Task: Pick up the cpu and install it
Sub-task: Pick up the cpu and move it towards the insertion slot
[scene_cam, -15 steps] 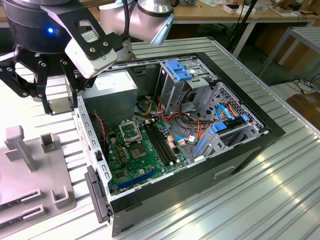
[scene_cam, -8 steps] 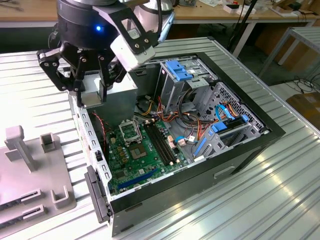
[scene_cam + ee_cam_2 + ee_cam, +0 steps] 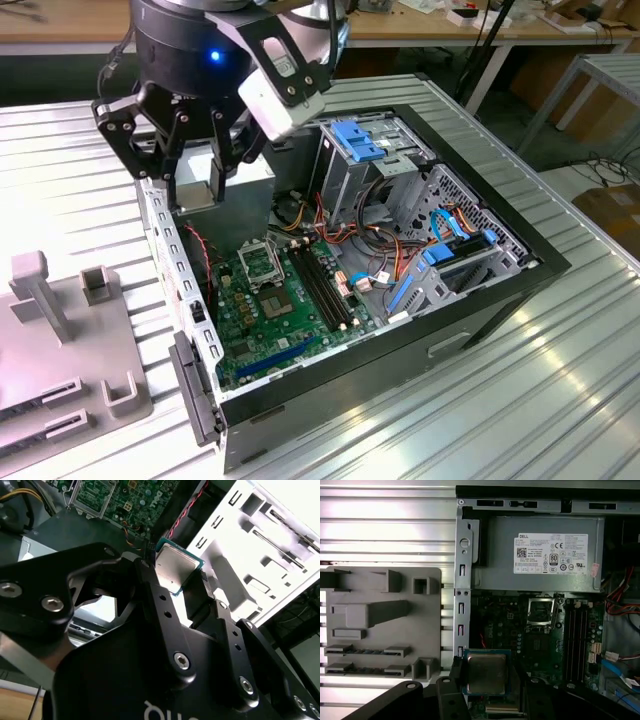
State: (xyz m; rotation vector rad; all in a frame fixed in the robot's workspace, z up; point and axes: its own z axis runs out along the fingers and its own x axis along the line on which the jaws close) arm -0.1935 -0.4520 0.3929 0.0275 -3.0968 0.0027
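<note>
Cpu [image 3: 486, 674] is pinched by its edges in the closed tool [image 3: 200, 160], its silvery face showing in both wrist views [image 3: 174, 570]. In the exterior view the tool hangs above the open computer case [image 3: 480, 320], over the case's wall on the exterior view's left. Inside the case lies the green board [image 3: 510, 630] with the silver-framed socket [image 3: 541, 612]; the held chip is well apart from it. A grey fixture tray [image 3: 380, 625] sits on the counter [image 3: 80, 180] just beside the case.

Part of the cpu [image 3: 173, 565] behind fingers [image 3: 159, 597] of the hand [image 3: 177, 582], second wrist view.
</note>
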